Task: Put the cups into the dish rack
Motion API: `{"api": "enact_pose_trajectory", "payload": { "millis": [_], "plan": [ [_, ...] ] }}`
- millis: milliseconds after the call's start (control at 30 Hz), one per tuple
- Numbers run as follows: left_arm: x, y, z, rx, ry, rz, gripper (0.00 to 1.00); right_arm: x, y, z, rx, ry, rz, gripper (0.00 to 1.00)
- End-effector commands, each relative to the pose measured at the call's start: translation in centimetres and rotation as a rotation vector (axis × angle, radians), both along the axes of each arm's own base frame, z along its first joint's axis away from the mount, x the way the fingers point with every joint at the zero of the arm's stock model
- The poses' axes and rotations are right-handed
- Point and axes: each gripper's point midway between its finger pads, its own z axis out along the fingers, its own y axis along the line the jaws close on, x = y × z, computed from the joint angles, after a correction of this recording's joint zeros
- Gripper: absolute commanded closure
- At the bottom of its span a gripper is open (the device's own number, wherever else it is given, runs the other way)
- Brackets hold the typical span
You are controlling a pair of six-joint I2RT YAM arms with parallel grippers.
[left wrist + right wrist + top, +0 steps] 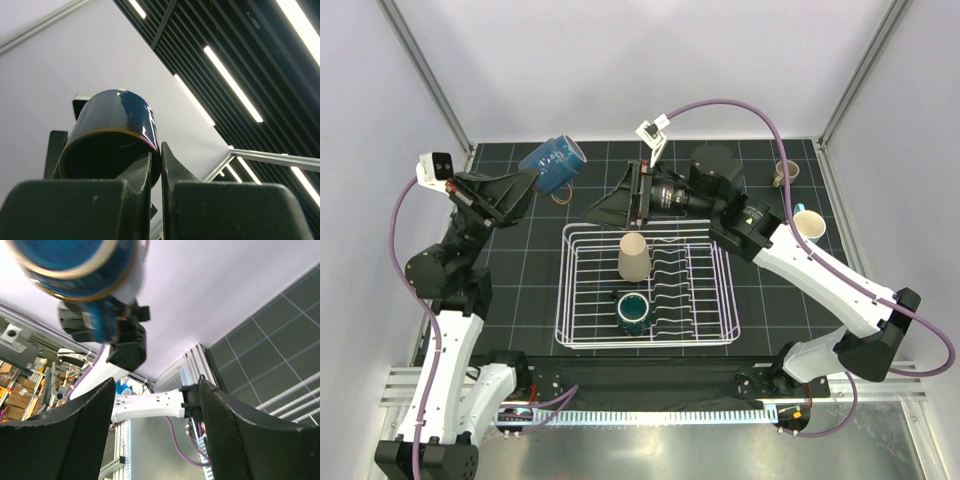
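Observation:
My left gripper (538, 180) is shut on the wall of a dark blue mug (553, 160) and holds it tilted in the air above the mat's back left. In the left wrist view the gripper (161, 150) has one finger inside the mug (117, 117) and one outside. My right gripper (595, 210) is open and empty, pointing left just behind the white wire dish rack (720, 290). In the right wrist view the gripper (155, 400) faces the blue mug (75, 260). In the rack stand a beige cup (633, 255), upside down, and a dark teal mug (633, 313).
A light blue mug (808, 224) and a small tan mug (786, 172) stand on the dark gridded mat at the right, next to the right arm. A small tan loop below the held mug is its handle. Frame posts and walls enclose the cell.

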Motion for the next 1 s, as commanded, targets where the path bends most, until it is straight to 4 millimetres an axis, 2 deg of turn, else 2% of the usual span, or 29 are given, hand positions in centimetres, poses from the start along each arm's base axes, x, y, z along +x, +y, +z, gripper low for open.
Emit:
{"api": "enact_pose_trajectory", "payload": {
  "millis": [0, 33, 300, 367, 433, 633, 733, 833, 867, 933, 967],
  "plan": [
    [-2.7, 0.3, 1.9, -0.026, -0.113, -0.01, 1.0, -0.6, 0.1, 5.6, 0.152, -0.109, 0.015, 0.32],
    [-2.8, 0.2, 1.9, -0.026, -0.113, -0.011, 0.99, -0.7, 0.2, 6.4, 0.166, -0.122, 0.019, 0.32],
    [-2.7, -0.1, 1.4, -0.005, -0.101, -0.03, 1.0, -0.3, 1.8, 6.7, 0.16, -0.138, 0.023, 0.33],
    [-2.5, -0.2, 0.9, -0.001, -0.085, -0.034, 0.99, -0.3, 1.8, 7.4, 0.173, -0.153, 0.026, 0.35],
    [-2.4, -0.2, 0.6, -0.003, -0.074, -0.039, 1.0, 0.1, 2.3, 6.8, 0.141, -0.126, 0.017, 0.38],
    [-2.4, -0.5, 0.2, 0.01, -0.063, -0.053, 1.0, 0.8, 3.0, 6.4, 0.112, -0.105, 0.003, 0.6],
    [-2.4, -0.6, 0.1, 0.013, -0.056, -0.06, 1.0, 0.9, 3.3, 6.3, 0.103, -0.102, 0.014, 0.63],
    [-2.4, -0.8, 0.1, 0.019, -0.055, -0.065, 1.0, 0.9, 3.5, 6.1, 0.096, -0.092, 0.016, 0.82],
    [-2.2, -0.8, 0.1, 0.019, -0.051, -0.066, 1.0, 1.0, 3.5, 6.0, 0.092, -0.089, 0.011, 0.96],
    [-2.6, -0.9, 0.4, 0.028, -0.063, -0.062, 1.0, 1.3, 3.4, 5.4, 0.069, -0.081, -0.006, 0.96],
    [-2.1, -1.0, 0.1, 0.042, -0.041, -0.052, 1.0, 1.4, 3.2, 5.4, 0.067, -0.092, -0.019, 0.96]
  ]
}}
